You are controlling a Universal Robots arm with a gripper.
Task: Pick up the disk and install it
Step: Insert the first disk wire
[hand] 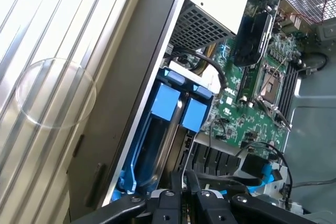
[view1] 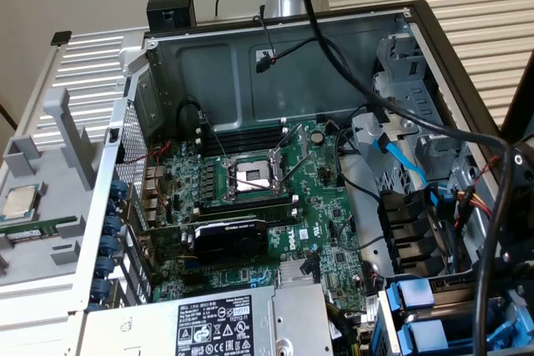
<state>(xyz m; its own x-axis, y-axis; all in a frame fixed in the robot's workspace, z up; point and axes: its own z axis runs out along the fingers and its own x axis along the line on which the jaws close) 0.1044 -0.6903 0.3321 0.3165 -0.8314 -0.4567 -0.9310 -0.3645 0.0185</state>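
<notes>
Processor chip on tray at nine o'clock in exterior view, motherboard at centre, drive bay at five o'clock. Blue-framed disk in that bay beside motherboard's edge, fingers of gripper drawn narrow, clear of its rim.

A computer-assembly test bench: an opened desktop case with bare motherboard on a slatted table.
</notes>
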